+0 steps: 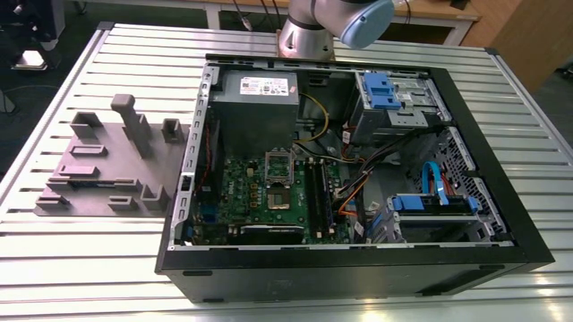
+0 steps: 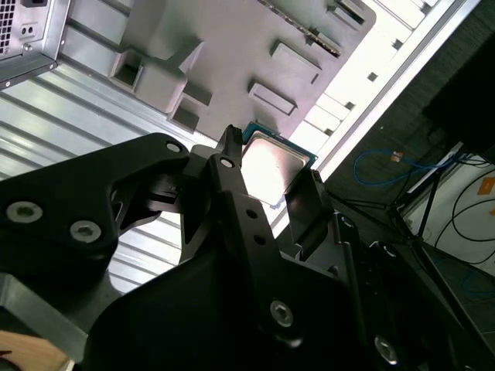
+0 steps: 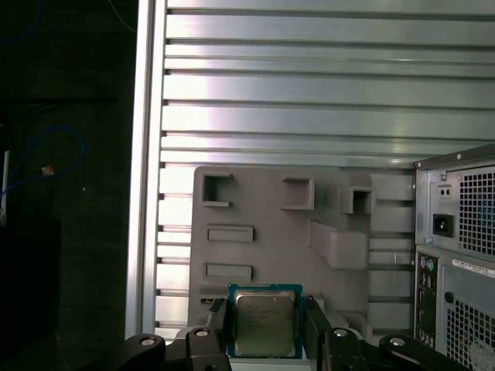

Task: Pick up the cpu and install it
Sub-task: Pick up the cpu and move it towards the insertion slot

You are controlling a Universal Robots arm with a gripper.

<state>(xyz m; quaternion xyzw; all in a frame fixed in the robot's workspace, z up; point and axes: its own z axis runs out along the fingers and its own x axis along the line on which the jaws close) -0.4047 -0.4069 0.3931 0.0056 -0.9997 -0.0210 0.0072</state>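
The cpu (image 3: 264, 323) is a small square chip with a shiny metal top and a thin blue-green rim. It sits between the two black fingers (image 3: 219, 323) of my gripper (image 3: 264, 328), which is shut on its two opposite edges. In the second wrist view the cpu (image 2: 272, 164) shows again, clamped in the gripper (image 2: 269, 161), held above the mauve-grey tray (image 2: 232, 46). In the exterior view the open computer case (image 1: 340, 168) lies on its side, with the green motherboard (image 1: 259, 194) and its metal socket frame (image 1: 279, 176) inside.
The tray (image 1: 98, 168) with raised blocks lies on the slatted metal table (image 1: 107, 268), at the exterior view's left of the case. A grey power-supply box (image 1: 255, 100), blue drive brackets (image 1: 380, 90) and loose cables (image 1: 358, 181) crowd the case. The arm's base (image 1: 309, 30) stands behind it.
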